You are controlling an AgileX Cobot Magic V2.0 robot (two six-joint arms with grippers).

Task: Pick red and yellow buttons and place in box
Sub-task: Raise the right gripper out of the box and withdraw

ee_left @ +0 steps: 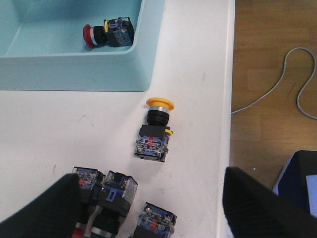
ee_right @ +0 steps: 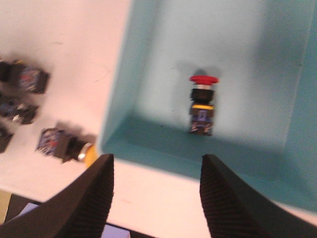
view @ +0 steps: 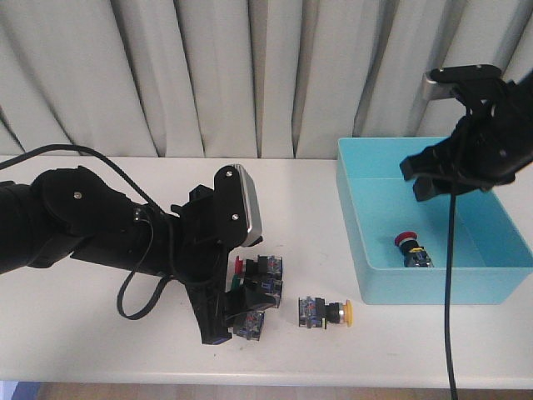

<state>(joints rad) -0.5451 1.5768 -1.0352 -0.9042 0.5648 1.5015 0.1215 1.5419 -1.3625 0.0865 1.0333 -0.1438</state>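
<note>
One red button (view: 411,247) lies on its side inside the turquoise box (view: 356,242), also seen in the right wrist view (ee_right: 202,105). A yellow button (view: 326,312) lies alone on the white table just left of the box's near corner. A cluster of buttons (view: 254,287) lies left of it; a red cap (view: 239,267) and a green cap peek out. My left gripper (view: 226,327) is open and well above that cluster. My right gripper (view: 429,179) hangs open and empty above the box.
A grey curtain hangs behind the table. The table's front edge is close to the cluster, with wooden floor and a cable (ee_left: 292,79) beyond it. The left arm's black cable (view: 133,292) loops over the table.
</note>
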